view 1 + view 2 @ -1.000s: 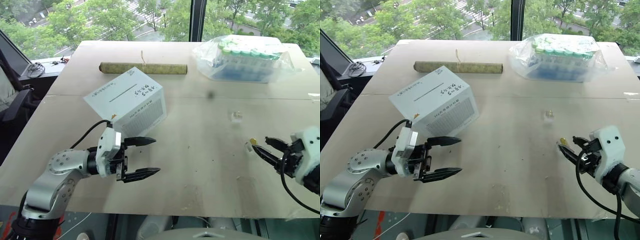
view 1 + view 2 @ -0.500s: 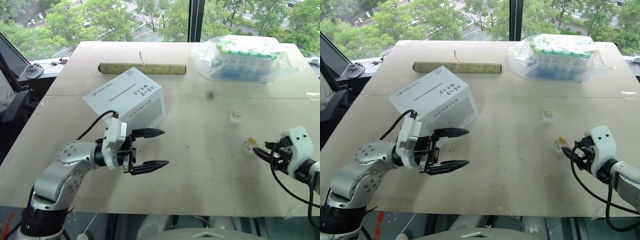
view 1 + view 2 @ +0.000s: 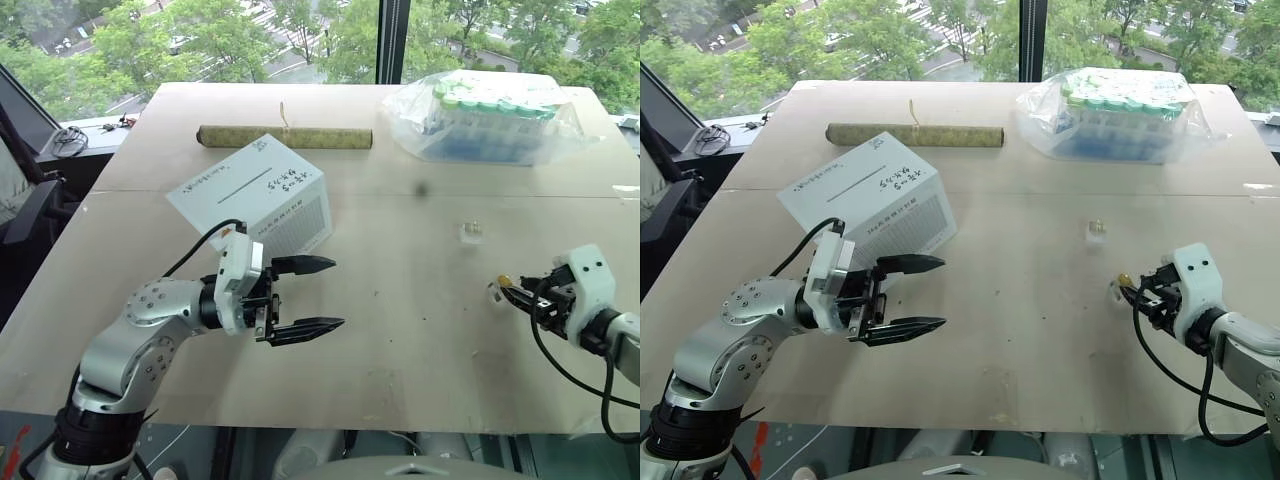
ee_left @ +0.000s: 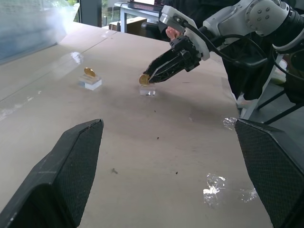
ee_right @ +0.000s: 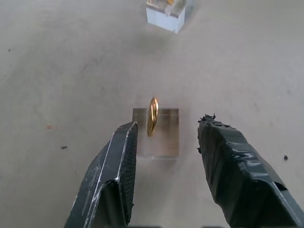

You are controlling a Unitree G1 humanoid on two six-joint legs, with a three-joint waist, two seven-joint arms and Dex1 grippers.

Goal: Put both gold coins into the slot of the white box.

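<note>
The white box (image 3: 250, 200) sits tilted on the table's left half, its dark slot (image 3: 245, 187) facing up. In front of it, my left gripper (image 3: 322, 294) hovers open and empty, pointing right. One gold coin (image 5: 152, 115) stands on edge in a small clear block (image 5: 164, 142). My right gripper (image 5: 167, 124) is open, with one finger on each side of this coin and a gap to both. The same coin (image 3: 504, 282) shows just ahead of the right gripper (image 3: 516, 296). The other gold coin (image 4: 89, 72) rests on its own clear block (image 3: 471, 232) farther back.
A clear bag of green-capped tubes (image 3: 490, 115) lies at the back right. A long olive-brown roll (image 3: 286, 136) lies behind the box. The table's front edge (image 3: 330, 428) runs just below both arms. Bare tabletop separates the two grippers.
My right gripper has come forward and down to the nearer coin, and its fingers have narrowed around it. My left gripper has drifted to the right, still open.
</note>
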